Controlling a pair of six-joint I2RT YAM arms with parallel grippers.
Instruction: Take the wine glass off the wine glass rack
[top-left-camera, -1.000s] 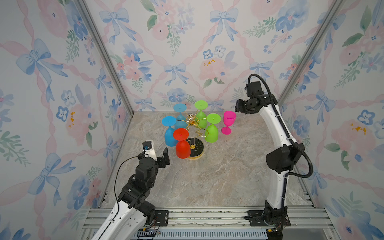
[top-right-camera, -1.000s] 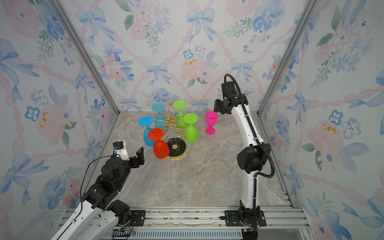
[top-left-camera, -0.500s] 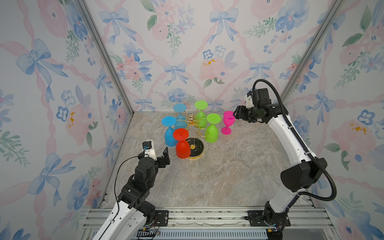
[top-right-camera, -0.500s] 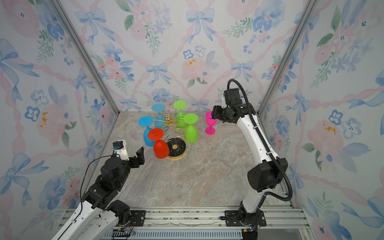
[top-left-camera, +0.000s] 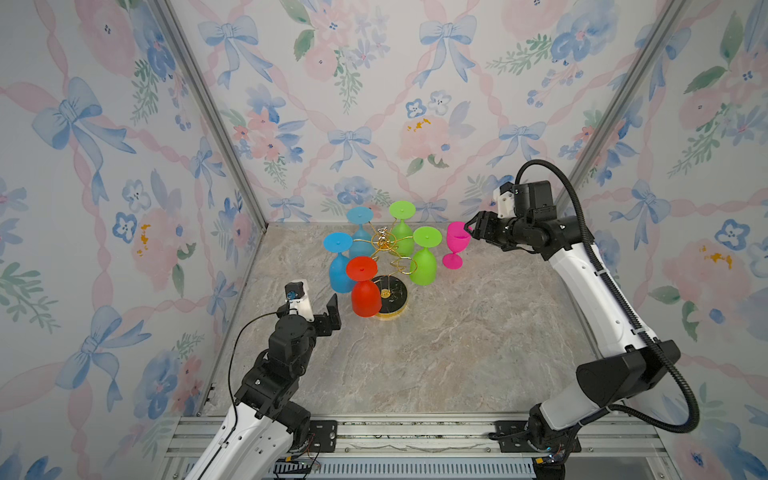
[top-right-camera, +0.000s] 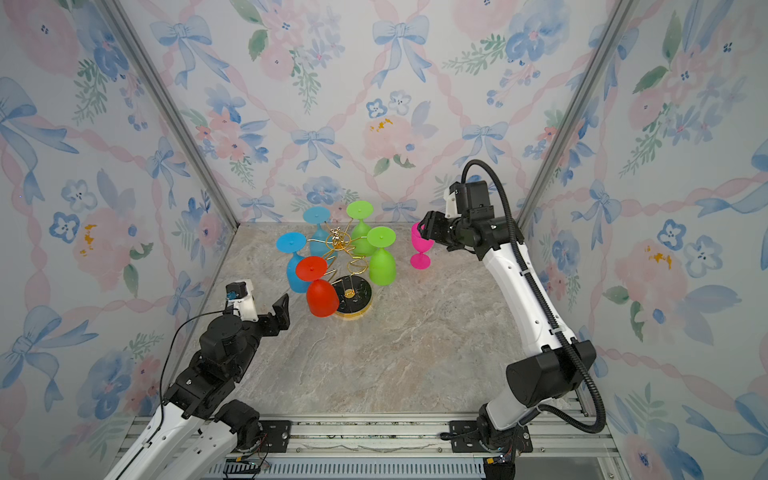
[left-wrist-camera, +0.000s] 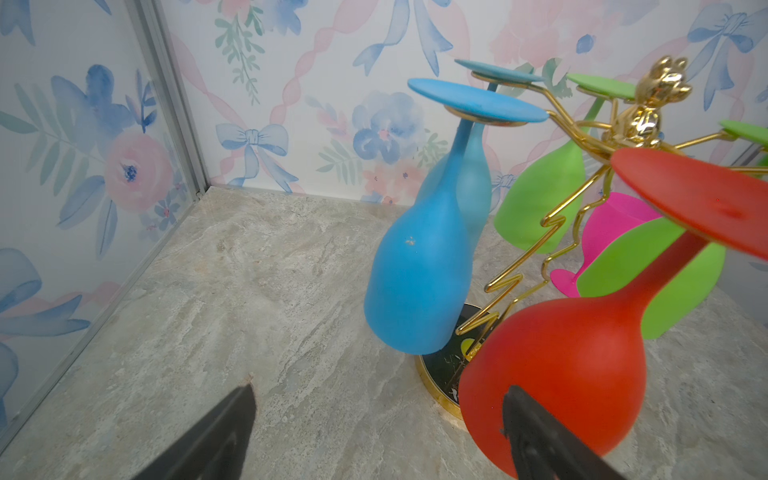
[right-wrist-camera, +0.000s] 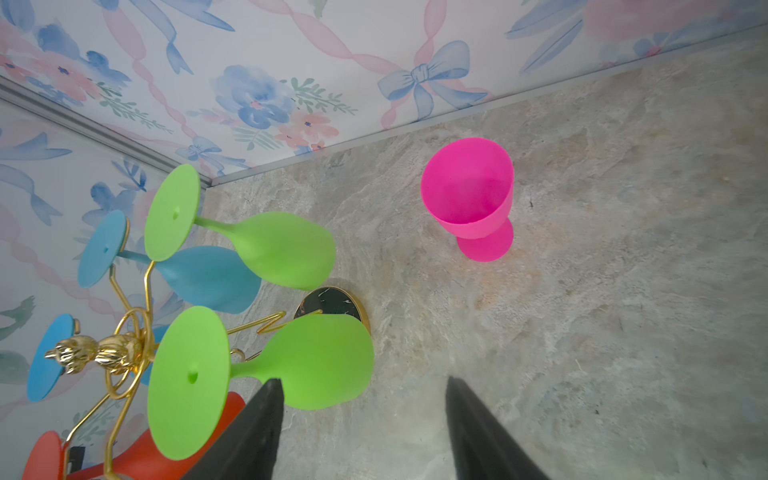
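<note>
Now the pink wine glass (top-left-camera: 456, 245) stands upright on the worktop (top-left-camera: 457, 353) near its back edge, between the gold rack (top-left-camera: 384, 243) and the right edge, just clear of the rack. Five other glasses hang upside down on the rack, among them a red glass (top-left-camera: 365, 291). The right gripper (top-left-camera: 473, 227) hovers beside the pink rim, fingers spread, holding nothing. The left gripper (top-left-camera: 321, 307), likewise spread and empty, sits near the red glass, toward the left edge.

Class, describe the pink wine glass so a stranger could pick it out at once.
Find the gold wine glass rack at the back of the marble table. Just right of it stands the pink wine glass. It alone stands upright; the other glasses hang upside down.
</note>
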